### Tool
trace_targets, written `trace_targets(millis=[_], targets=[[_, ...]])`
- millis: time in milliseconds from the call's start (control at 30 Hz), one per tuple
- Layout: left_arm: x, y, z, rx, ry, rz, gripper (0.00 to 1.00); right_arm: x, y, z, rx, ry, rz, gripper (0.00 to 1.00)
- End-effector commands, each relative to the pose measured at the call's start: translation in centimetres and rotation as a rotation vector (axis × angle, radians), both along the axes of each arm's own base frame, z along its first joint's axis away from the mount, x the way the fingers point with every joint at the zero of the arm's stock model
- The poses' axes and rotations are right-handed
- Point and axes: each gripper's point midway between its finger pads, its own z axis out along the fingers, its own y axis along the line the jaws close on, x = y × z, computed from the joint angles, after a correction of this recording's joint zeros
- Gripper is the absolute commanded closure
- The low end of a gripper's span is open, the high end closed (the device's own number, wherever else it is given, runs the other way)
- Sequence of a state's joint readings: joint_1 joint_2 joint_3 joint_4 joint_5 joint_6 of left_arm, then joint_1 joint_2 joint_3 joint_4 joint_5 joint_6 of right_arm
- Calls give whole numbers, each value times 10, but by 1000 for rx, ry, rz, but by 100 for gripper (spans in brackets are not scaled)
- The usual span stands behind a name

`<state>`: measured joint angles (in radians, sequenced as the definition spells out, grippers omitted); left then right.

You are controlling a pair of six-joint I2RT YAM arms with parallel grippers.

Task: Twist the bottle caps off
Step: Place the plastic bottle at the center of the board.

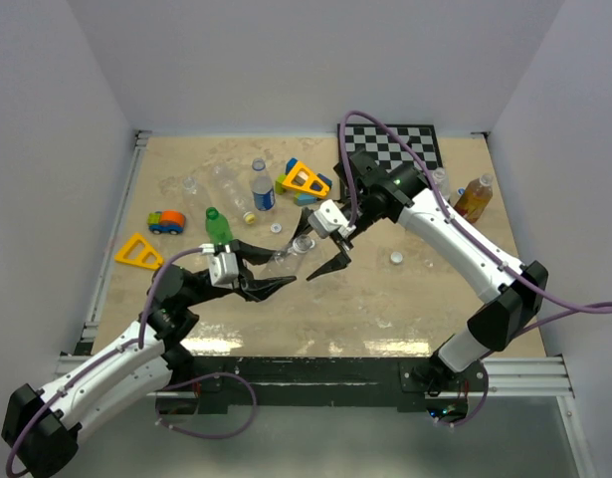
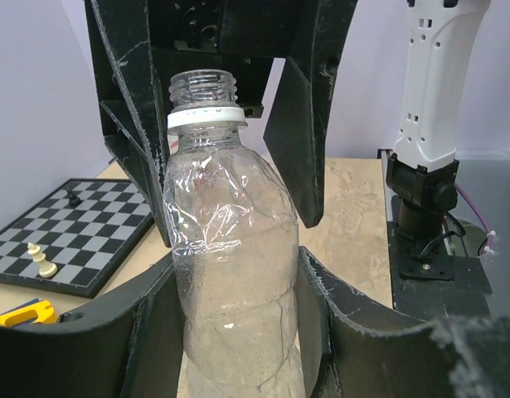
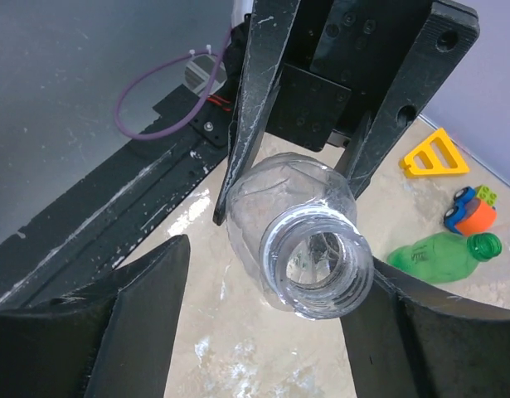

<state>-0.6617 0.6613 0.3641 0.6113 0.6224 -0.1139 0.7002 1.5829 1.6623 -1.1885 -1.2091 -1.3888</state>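
Holding a clear plastic bottle (image 2: 234,274) near the middle of the top view: the left arm's fingers (image 2: 114,340) are closed on its lower body, one each side, with the neck pointing to 2 o'clock toward the right arm. The wrist views suggest it is raised off the worktop (image 1: 405,299). The neck is bare, with threads exposed and only a white collar ring (image 2: 203,118) below them, so this cap is judged already off. The right arm's fingers (image 3: 130,323) stand wide either side of the open mouth, gripping nothing and carrying no cap. A loose white cap (image 1: 395,258) lies at 3 o'clock from the held bottle. Caps not yet done, by the look: a green cap (image 3: 485,246) on the green bottle (image 3: 433,259) lying at 10 o'clock, a pale cap (image 1: 258,163) on the blue-labelled bottle (image 1: 263,191) at 11 o'clock, and one on the amber bottle (image 1: 473,197) at 2 o'clock by the right wall. Handling, judged: the held bottle is empty, thin-walled and creased, so light, soft and slick; too hard a squeeze should buckle it. Best hold is low on the body or at the stiffer shoulder. Caps are small and hard; take them across the rim. The worktop is mottled beige, glossy in patches, with toy blocks (image 1: 304,181) at 12 o'clock and a chessboard (image 1: 390,144) at 1 o'clock. Plain white walls stand on three sides.
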Motion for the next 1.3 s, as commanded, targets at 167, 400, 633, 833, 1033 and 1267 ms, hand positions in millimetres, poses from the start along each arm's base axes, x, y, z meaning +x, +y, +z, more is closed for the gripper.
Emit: trace_targets(millis=[167,400,633,833,1033,1267], targets=[[0,-1,10,-47,-15,-10,100,-12,7,27,54,81,9,53],[9,1,10,-61,15,35,90,-13,7,19,30,89,-2,100],[20,18,19,-72,19,159,43,-11,5,14,6,100,-50,100],[28,30,22,-46,37,253,11,-3,7,2,-28,112,-94,100],[30,43,31,-21,14,322,6,20,14,-11,-81,141,-209,100],[44,82,48,128,18,544,5,108,34,-22,-108,171,-592,100]])
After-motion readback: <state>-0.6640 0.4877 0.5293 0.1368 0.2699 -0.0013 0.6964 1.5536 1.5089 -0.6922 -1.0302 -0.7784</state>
